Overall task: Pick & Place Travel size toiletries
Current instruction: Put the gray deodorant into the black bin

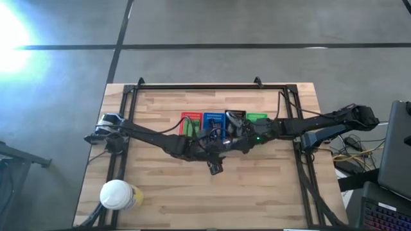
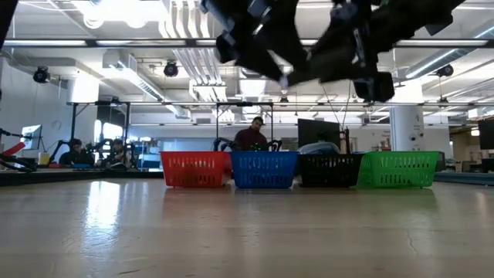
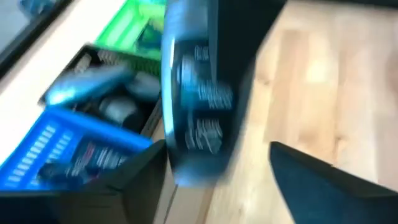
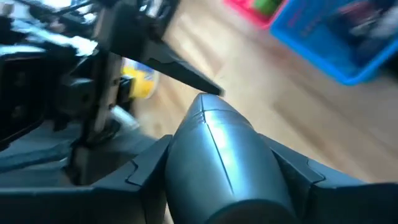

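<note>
Right claw was clenched on a grey-silver tube above our wooden tabletop, near the basket row; left claw stood released. Behind, a person sat under ceiling lights.

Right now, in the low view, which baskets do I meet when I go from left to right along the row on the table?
red basket → blue basket → black basket → green basket. They stand side by side in one row; both arms hang above them.
</note>
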